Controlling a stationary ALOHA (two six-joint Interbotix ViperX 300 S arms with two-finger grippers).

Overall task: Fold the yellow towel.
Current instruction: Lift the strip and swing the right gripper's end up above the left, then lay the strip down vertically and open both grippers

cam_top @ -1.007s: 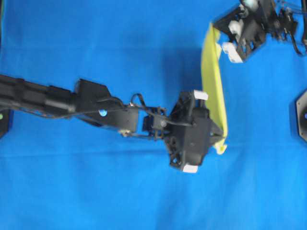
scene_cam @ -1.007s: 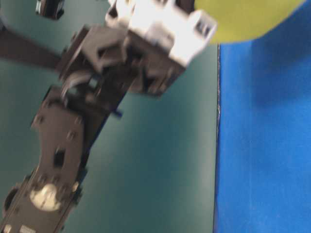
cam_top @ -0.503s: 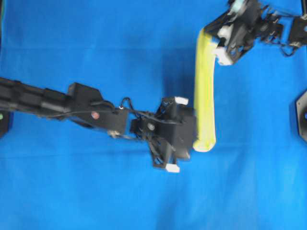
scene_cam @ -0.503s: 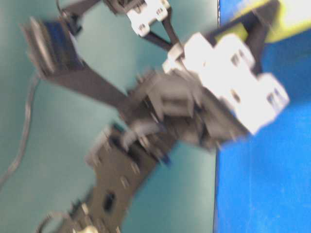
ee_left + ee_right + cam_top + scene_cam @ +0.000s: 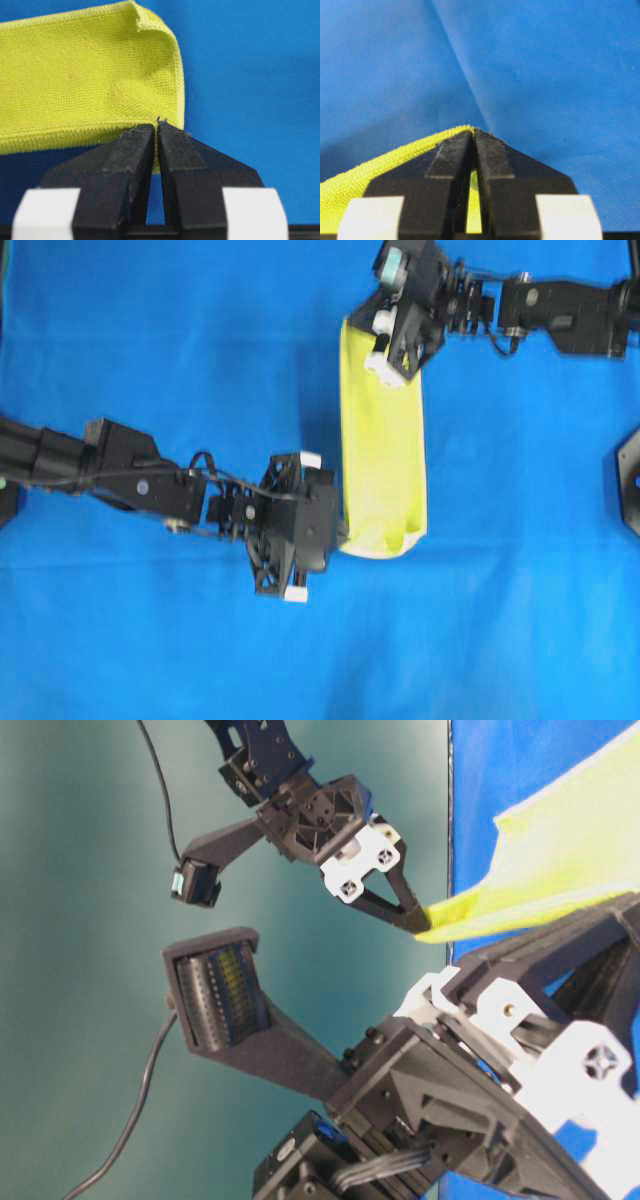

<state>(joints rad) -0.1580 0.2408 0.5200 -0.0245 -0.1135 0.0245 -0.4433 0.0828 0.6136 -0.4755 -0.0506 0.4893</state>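
Observation:
The yellow towel (image 5: 385, 440) is a long doubled band on the blue cloth, running from the back down to the middle. My left gripper (image 5: 338, 530) is shut on its near left corner; in the left wrist view the fingertips (image 5: 157, 127) pinch the hem of the towel (image 5: 90, 75). My right gripper (image 5: 388, 345) is shut on the far end, and the right wrist view shows the towel's yellow edge (image 5: 380, 172) clamped between its jaws (image 5: 474, 134). From table level the towel (image 5: 570, 850) hangs stretched and lifted between the two grippers.
A large blue cloth (image 5: 150, 340) covers the whole table, with a soft crease (image 5: 465, 75) ahead of the right gripper. A black mount (image 5: 628, 480) sits at the right edge. The left arm (image 5: 100, 465) stretches across from the left.
Both grippers have travelled left with the towel's edge in their grip. The towel has turned from a thin upright strip into a wider band showing its broad face.

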